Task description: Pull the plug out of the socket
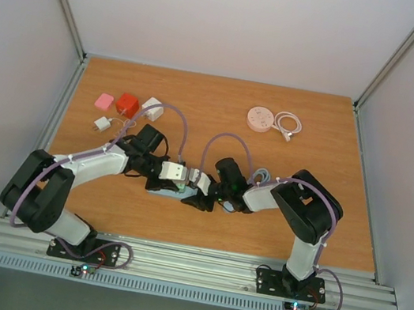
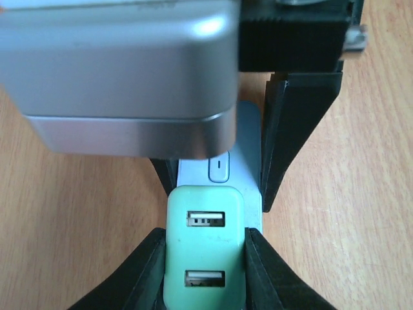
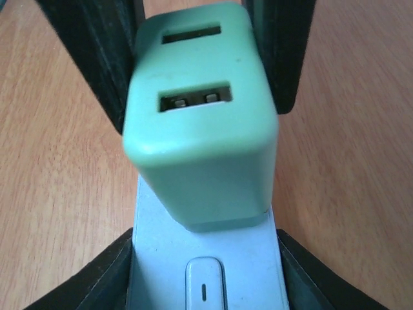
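Near the middle of the desk (image 1: 220, 125), our left tool (image 2: 204, 234) is clamped on the green plug (image 2: 203, 261), and our right tool (image 3: 205, 240) pinches the pale socket strip (image 3: 161, 258) by its sides. If that hold is loose, we judge the strip lifts with the plug instead of separating.

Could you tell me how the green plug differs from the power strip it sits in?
The green plug is mint green, blocky and stands up; the power strip is pale blue, flat and lies beneath it. The plug shows two USB ports, the strip an oval button. Both are pale pastel plastic.
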### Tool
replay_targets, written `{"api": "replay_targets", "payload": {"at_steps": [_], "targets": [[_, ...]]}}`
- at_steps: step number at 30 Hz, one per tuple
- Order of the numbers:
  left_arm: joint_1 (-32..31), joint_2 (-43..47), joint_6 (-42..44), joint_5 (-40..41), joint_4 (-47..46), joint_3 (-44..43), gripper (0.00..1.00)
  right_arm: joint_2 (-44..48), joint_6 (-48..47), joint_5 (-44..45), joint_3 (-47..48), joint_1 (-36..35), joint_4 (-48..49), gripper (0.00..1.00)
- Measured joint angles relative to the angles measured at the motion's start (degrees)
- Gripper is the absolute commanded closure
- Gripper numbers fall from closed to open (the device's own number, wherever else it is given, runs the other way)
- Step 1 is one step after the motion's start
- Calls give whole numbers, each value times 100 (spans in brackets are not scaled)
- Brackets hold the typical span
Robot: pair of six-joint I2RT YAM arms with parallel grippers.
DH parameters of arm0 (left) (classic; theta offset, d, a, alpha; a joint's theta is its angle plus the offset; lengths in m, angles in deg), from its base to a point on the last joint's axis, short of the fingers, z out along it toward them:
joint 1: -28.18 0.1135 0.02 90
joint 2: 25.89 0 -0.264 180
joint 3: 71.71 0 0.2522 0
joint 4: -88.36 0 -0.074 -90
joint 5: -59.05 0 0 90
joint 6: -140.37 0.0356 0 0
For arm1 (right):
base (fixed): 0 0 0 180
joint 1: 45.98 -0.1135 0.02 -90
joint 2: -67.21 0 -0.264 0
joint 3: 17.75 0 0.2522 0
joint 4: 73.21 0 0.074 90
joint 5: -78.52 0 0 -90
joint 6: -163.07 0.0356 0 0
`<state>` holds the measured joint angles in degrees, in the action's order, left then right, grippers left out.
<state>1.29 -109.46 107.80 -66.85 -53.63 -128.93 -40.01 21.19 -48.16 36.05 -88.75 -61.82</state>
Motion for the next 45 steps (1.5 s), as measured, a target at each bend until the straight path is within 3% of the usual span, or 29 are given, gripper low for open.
{"api": "replay_targets", "payload": {"at_steps": [6, 16, 26, 38, 45], "targets": [[20, 0, -42, -96, 105, -11, 82, -4, -59, -24, -98, -4, 153, 72], [48, 50, -136, -92, 398, -186, 85, -4, -94, -85, -109, -11, 295, 85], [42, 413, -37, 131, 422, -22, 85, -109, -98, -186, 11, -44, 387, 89], [122, -24, -358, -131, 726, -334, 88, -149, -164, -225, 15, -44, 291, 90], [42, 245, 11, 9, 538, -59, 88, -179, -177, -247, 31, -63, 271, 90]]}}
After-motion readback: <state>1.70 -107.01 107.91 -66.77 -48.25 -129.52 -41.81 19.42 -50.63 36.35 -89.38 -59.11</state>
